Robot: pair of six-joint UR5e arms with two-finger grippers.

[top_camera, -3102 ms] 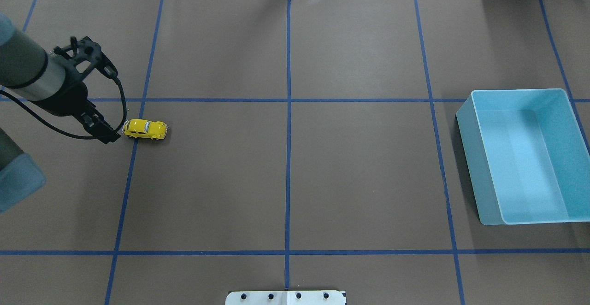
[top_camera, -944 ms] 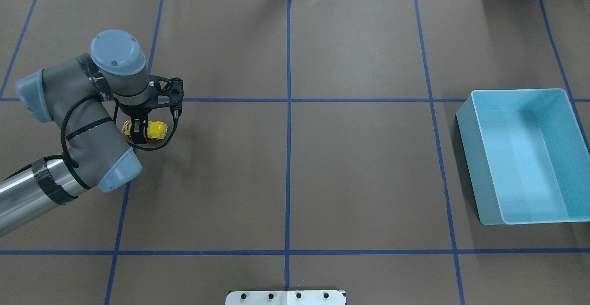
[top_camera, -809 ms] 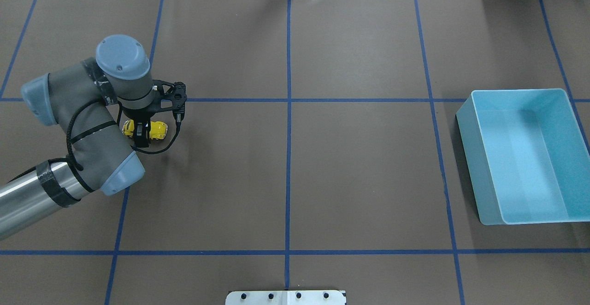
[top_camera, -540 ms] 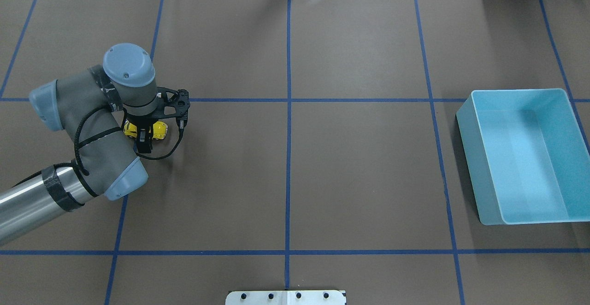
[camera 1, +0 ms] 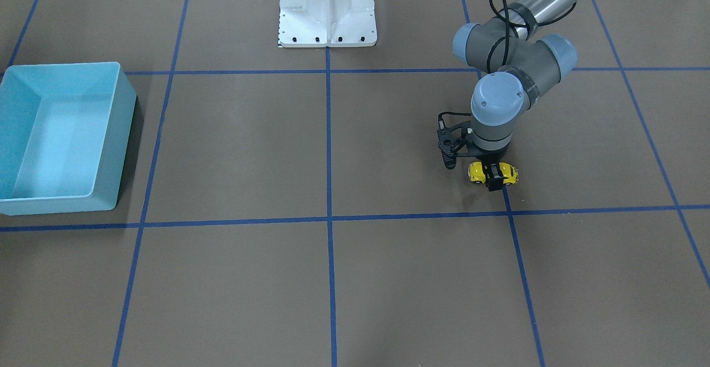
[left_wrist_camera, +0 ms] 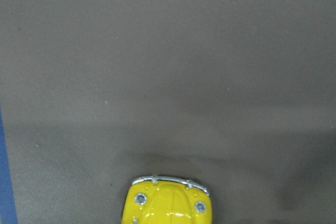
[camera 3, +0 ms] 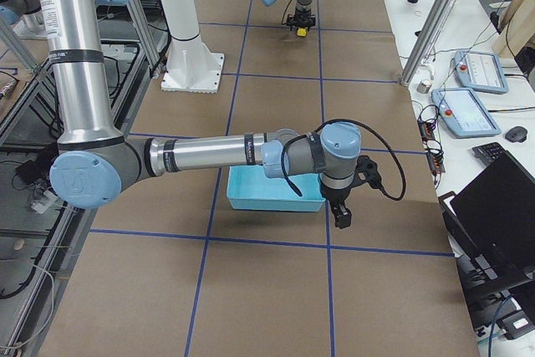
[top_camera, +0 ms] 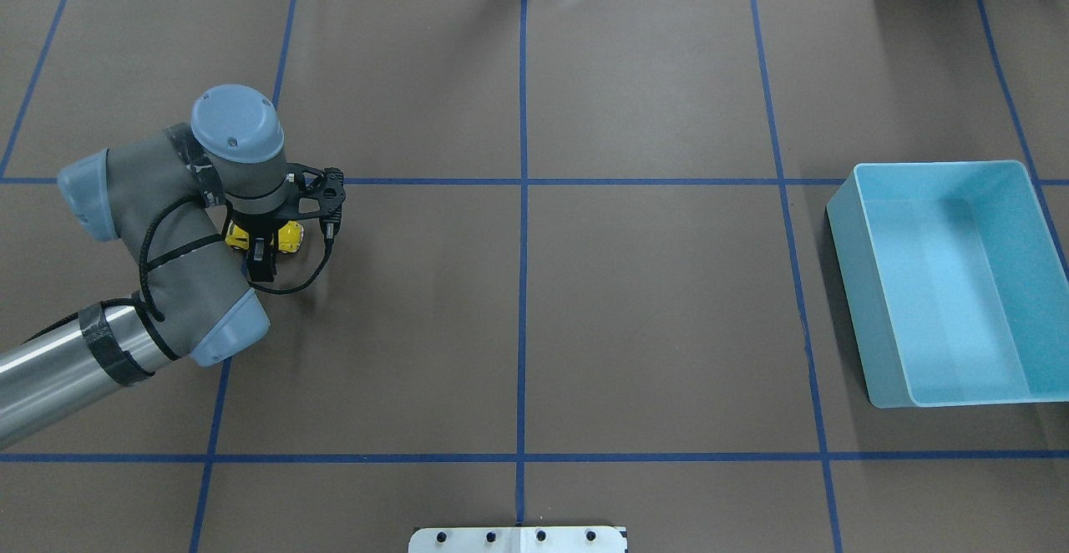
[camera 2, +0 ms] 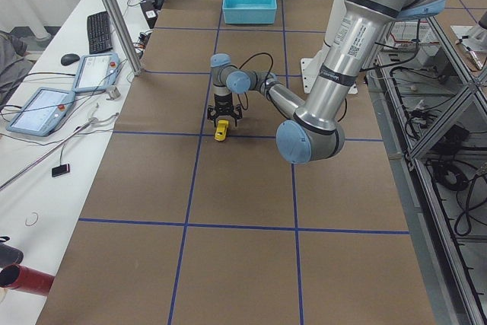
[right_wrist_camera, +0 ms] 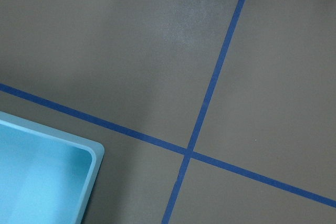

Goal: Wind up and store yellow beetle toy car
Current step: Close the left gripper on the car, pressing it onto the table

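Subject: yellow beetle toy car [top_camera: 291,236], on its wheels on the brown counter [top_camera: 518,327], left of centre in the overhead view, near a crossing of blue tape lines [top_camera: 401,181].
Left hand [camera 1: 493,174]: low over the car, with one dark finger along each long side. The pads stand spread off the body.
Car relative to hand: between the fingers and crosswise to them, with nose and tail sticking out on either side. The left wrist view shows only one chromed end, at its bottom edge.
Right hand [camera 3: 343,215]: hangs near a corner of the light blue bin [top_camera: 868,302], which sits at the right edge of the overhead view, well apart from the car. Spread or pressed together cannot be told.
Risk, slip: the rounded, glossy shell offers the pads little flat surface, so an off-centre pinch may squirt the car out or tip it.
Risk, wind-up: dragged backward under too little downward load, the wheels would likely skid on the counter and load no spring.
Risk, release: a wound car held loosely may run off across the counter before it reaches the bin.
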